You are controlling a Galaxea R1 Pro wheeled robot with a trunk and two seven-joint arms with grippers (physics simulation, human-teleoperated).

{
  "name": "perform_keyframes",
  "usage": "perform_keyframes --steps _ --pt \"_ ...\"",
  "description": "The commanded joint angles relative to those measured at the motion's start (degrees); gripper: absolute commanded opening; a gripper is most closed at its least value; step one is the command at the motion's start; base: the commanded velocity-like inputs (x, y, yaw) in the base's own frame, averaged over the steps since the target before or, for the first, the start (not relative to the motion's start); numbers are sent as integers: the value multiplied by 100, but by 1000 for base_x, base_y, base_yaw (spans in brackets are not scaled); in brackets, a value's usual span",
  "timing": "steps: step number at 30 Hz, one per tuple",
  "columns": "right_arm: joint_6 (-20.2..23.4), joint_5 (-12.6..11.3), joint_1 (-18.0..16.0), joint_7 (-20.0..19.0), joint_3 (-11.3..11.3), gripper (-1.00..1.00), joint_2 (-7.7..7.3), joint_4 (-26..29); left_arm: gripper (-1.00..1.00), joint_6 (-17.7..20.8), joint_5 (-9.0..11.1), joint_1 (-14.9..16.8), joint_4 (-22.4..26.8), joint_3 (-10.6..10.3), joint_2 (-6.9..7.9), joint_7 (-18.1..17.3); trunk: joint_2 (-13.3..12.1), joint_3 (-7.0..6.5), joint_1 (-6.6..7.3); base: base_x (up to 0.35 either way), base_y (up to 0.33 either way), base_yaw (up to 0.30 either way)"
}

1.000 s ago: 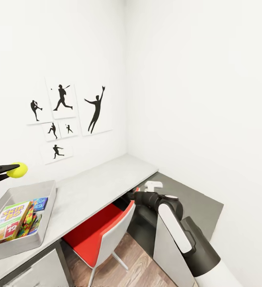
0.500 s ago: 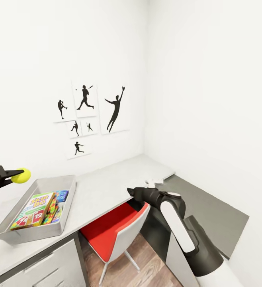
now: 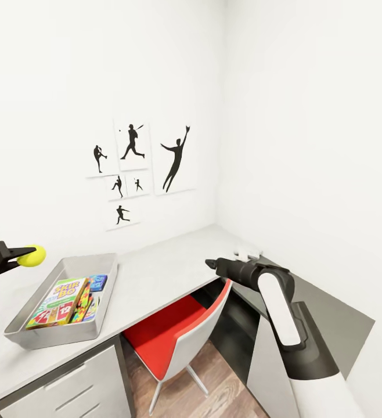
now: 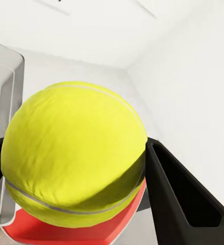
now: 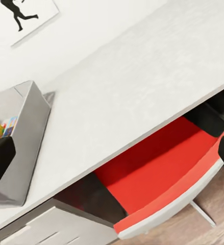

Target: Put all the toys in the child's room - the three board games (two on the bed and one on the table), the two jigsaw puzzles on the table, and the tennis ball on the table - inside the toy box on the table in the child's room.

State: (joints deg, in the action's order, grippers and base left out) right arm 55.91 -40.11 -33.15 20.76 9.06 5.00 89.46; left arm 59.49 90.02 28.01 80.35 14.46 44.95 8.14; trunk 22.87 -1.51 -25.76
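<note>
While the left tool [image 3: 12, 255] pinches the tennis ball [image 3: 31, 256] just off the toy box [image 3: 101, 316] at its ten o'clock above the counter [image 3: 156, 278], carrying is nearly done; next, I'd judge, swing over and release.

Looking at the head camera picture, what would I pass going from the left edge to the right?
Left end effector gripping the tennis ball → toy box → baseball posters → red chair → right end effector.
</note>
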Motion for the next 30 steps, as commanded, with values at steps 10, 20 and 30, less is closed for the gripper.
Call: perform_keyframes --steps 10,20,30 --pt "3 -58 -37 60 3 100 25 17 -100 27 56 3 4 21 13 22 5 3 -2 0 0 0" --pt "-2 -62 -51 60 17 100 114 19 -100 27 59 49 7 21 6 20 5 -8 -2 0 0 20" --pt "0 -62 -52 76 101 100 379 15 -100 24 58 56 6 18 5 21 5 -37 -2 0 0 242"
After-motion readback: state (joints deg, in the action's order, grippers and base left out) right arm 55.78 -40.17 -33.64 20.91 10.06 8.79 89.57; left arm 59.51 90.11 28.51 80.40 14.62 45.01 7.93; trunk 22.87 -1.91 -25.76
